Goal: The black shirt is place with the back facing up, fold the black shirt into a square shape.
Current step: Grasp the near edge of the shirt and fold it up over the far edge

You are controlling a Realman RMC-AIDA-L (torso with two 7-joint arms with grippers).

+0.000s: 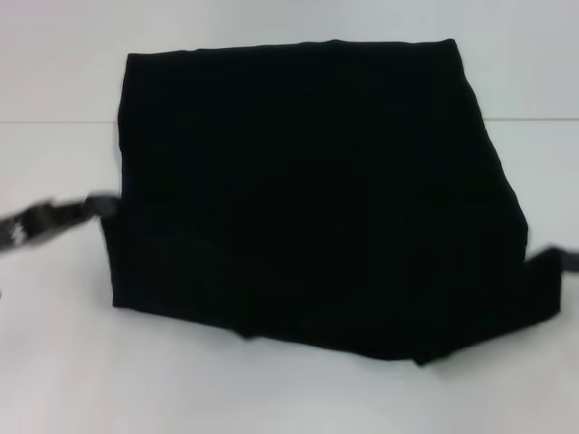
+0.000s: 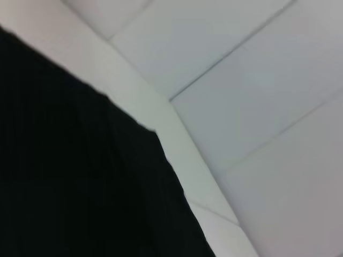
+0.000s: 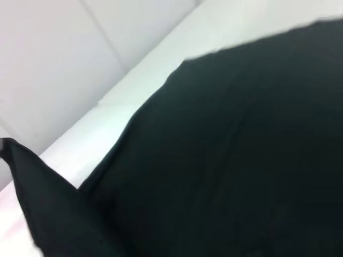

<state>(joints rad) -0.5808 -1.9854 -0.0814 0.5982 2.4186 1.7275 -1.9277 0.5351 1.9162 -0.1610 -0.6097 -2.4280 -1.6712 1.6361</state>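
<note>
both claws at the shirt's side edges, shirt lying between them.

in the head view i see the black shirt [image 1: 317,190] spread across the middle of the white table [image 1: 54,362], its long axis running left to right. my left gripper [image 1: 107,206] reaches in low from the left edge of the frame and meets the shirt's left side; my right gripper [image 1: 548,259] comes in from the right edge at the shirt's lower right corner, where a bit of cloth looks lifted. both claws are clenched on the cloth. both sit equally close, so i'd judge the next fold a two-arm move.
</note>
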